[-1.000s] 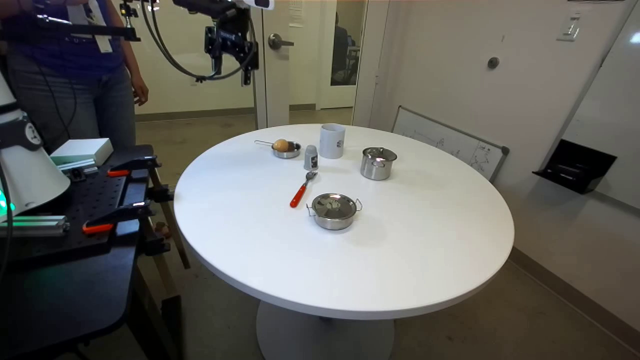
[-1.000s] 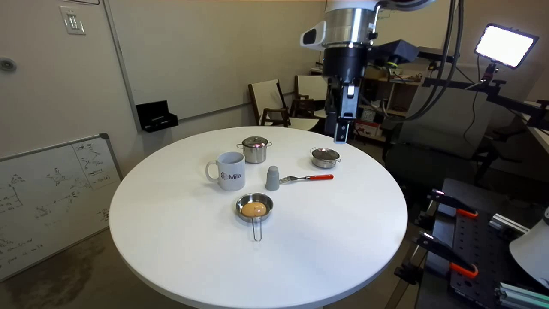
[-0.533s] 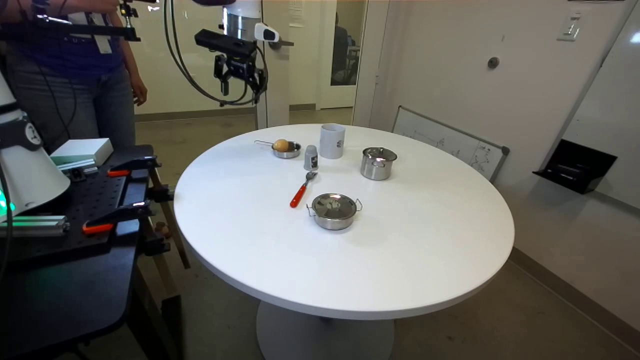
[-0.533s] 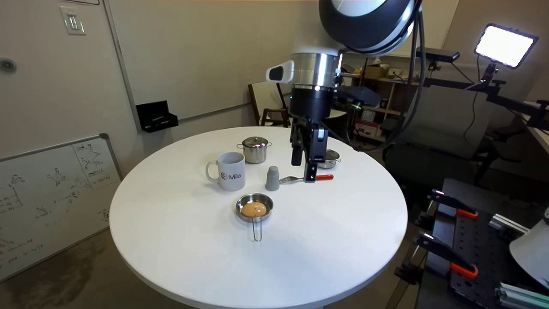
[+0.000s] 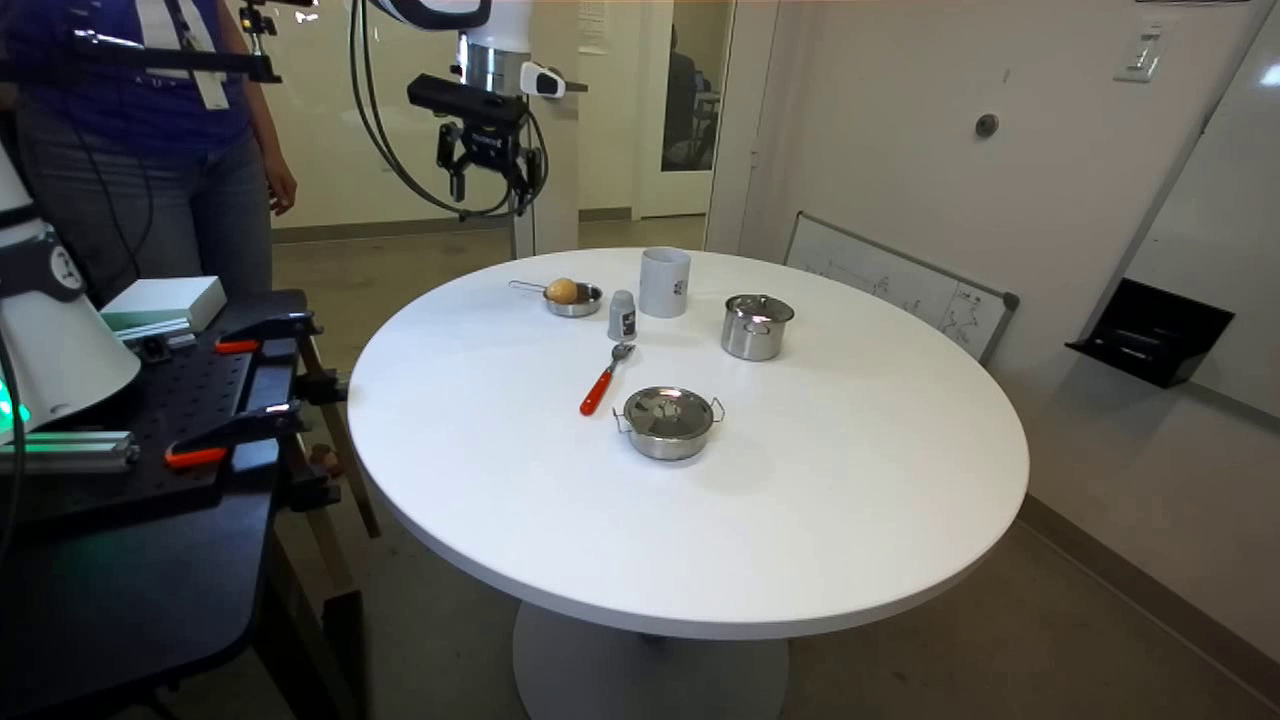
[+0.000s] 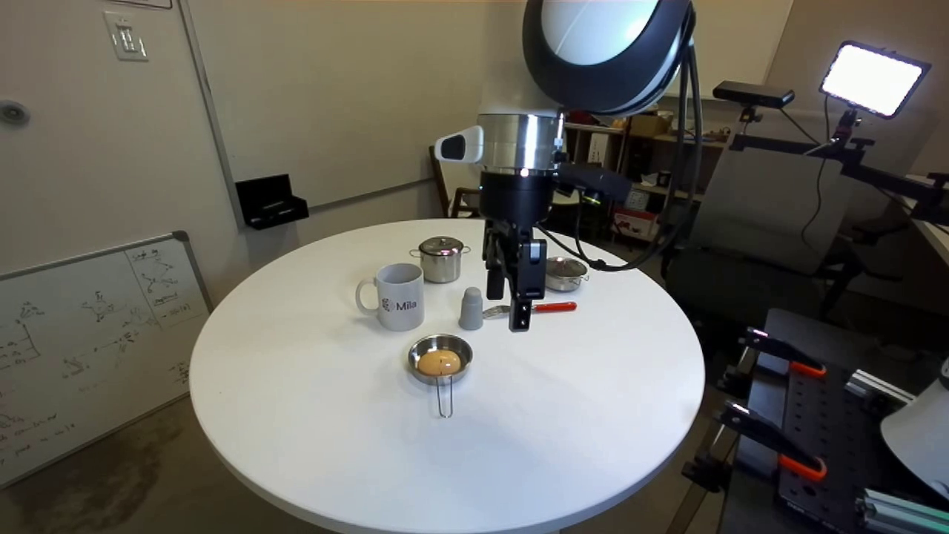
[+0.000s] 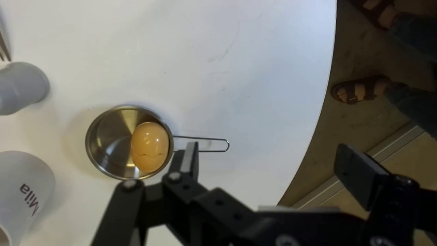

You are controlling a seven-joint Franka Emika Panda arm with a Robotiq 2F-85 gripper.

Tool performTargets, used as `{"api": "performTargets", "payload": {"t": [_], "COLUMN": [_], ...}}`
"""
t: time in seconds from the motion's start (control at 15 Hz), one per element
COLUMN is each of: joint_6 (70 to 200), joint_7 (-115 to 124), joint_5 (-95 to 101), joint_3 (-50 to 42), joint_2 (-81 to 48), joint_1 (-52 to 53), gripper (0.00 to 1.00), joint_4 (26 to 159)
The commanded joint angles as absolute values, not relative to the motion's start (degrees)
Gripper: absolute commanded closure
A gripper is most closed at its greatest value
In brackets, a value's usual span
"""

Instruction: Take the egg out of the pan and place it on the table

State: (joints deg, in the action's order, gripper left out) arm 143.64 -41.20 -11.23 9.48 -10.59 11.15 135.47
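Observation:
The tan-orange egg (image 5: 562, 291) lies in the small shallow metal pan (image 5: 591, 303) on the white round table (image 5: 800, 520). Egg (image 6: 439, 363) and pan (image 6: 442, 343) also show in an exterior view, with the pan's wire handle pointing away from the mug. In the wrist view, the egg (image 7: 149, 147) rests against the handle side of the pan (image 7: 109, 143). My gripper (image 7: 268, 150) is open and empty, its fingers wide apart. It hangs well above the table, off to the handle side of the pan in the wrist view. Both exterior views show it (image 5: 490, 192) (image 6: 507, 308) in the air.
A white mug (image 6: 400, 300) and a grey shaker (image 6: 471, 310) stand close to the pan. A red-handled fork (image 5: 598, 390), a lidded steel pot (image 5: 757, 330) and a lidded steel bowl (image 5: 668, 425) are also on the table. A person (image 5: 140, 160) stands behind the robot's bench.
My arm has come down and across over the table, nearer to the pan, slowing in the last half second. The egg, the pan and the other things have not moved.

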Motion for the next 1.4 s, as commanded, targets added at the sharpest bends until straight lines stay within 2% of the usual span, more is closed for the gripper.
{"api": "performTargets", "payload": {"t": [0.0,0.8,1.33], "joint_6": [146.1,161.8,167.8], "joint_7": [-43.5,-48.9,-43.2], "joint_5": [-14.0,-11.0,1.2], "joint_3": [12.0,17.3,14.5], "joint_2": [-10.5,-25.7,-33.4], "joint_1": [8.2,3.5,4.5], "gripper": [0.0,0.0,0.0], "joint_4": [136.0,129.1,122.5]}}
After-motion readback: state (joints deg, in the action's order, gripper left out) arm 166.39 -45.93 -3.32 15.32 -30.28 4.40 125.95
